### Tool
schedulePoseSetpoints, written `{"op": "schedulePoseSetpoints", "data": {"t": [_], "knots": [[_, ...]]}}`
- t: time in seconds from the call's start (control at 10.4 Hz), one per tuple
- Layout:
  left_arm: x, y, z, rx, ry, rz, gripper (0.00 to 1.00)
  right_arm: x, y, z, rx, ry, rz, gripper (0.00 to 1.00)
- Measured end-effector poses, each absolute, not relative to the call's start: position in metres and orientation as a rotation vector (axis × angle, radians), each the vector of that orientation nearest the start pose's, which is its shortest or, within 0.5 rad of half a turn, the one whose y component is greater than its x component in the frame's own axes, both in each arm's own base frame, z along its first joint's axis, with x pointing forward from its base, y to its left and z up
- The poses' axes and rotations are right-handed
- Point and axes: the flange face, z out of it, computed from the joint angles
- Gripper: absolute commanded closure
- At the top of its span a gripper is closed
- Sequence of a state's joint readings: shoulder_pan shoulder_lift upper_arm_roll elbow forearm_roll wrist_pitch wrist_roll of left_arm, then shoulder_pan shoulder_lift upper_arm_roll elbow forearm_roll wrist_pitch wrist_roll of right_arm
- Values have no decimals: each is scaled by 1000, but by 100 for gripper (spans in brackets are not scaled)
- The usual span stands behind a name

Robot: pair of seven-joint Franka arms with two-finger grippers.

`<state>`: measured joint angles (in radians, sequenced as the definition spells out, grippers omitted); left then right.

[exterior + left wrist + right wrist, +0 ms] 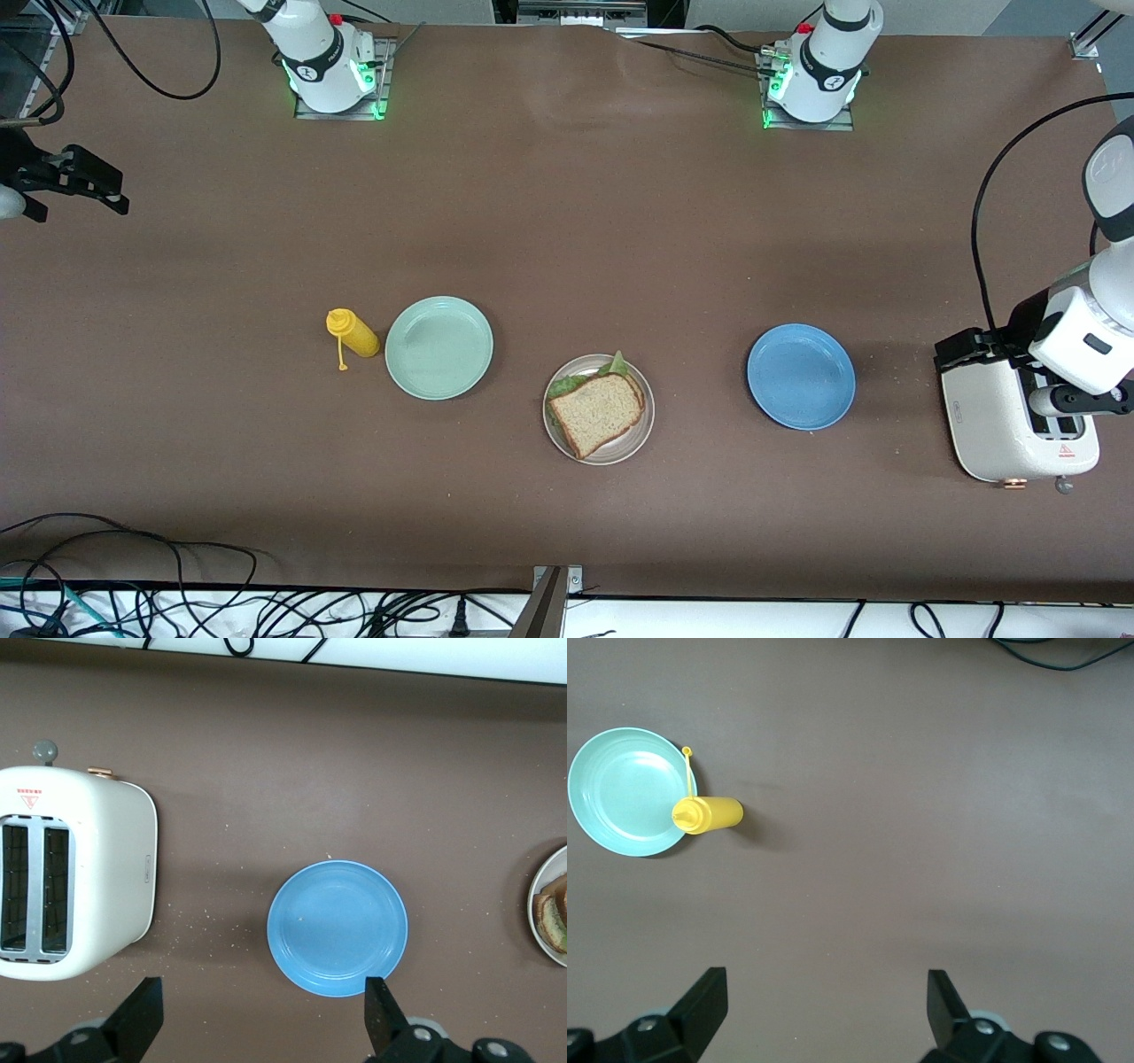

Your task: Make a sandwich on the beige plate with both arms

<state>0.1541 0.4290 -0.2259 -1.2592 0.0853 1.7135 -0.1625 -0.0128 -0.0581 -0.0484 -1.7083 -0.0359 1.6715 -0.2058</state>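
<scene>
Fingers [142, 1014] of both grippers wide, empty.

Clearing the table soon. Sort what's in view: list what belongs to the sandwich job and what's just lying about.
Job:
- sandwich, on the beige plate
- left hand, open, over the table near the toaster
- right hand, open, over bare table

Lying about:
- mint-green plate
- blue plate
- yellow bottle
- toaster

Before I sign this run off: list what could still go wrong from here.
1. The sandwich looks finished, but lettuce pokes past the top slice toward the plate rim; a nudge might shift it.
2. The left gripper hangs open over the table by the toaster; a low sweep could clip it.
</scene>
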Motion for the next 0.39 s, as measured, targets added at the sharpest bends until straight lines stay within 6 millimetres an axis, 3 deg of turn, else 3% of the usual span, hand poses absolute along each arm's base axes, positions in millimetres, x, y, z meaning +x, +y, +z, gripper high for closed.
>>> {"op": "schedulePoseSetpoints", "data": {"t": [0.39], "knots": [[674,-13,541,-3147,-202,-44,1,542,-36,601,-3169,-238,-23,0]]}}
